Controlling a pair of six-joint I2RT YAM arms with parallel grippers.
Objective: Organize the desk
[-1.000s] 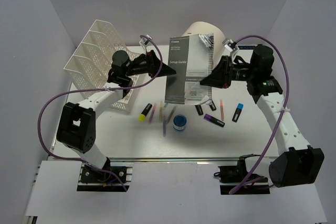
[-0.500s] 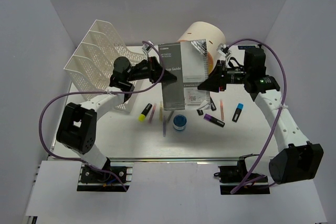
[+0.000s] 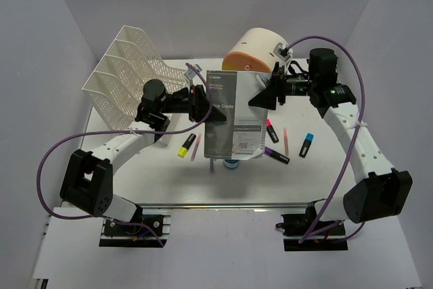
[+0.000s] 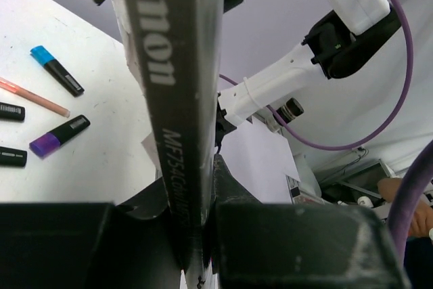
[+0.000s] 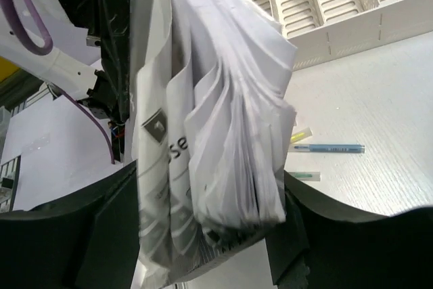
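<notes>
The desk (image 3: 338, 174), a rigid, fixed white tabletop, is being occupied by loose markers (image 3: 276, 156) lying in front of the arms; it is not itself being lifted. The item being handled is a booklet (image 3: 230, 116), which is being held upright above the middle of the desk. The booklet is being judged light, thin and floppy, with smooth covers liable to slip and pages liable to fan apart. Hold is best being taken at the bound edge, where it is stiffest. The left gripper (image 3: 201, 103) is being pressed shut on that left edge, the booklet being pinched between its jaws. The right gripper (image 3: 258, 97) is being presented with its jaws spread wide either side of the fanned pages, nothing being clamped.
</notes>
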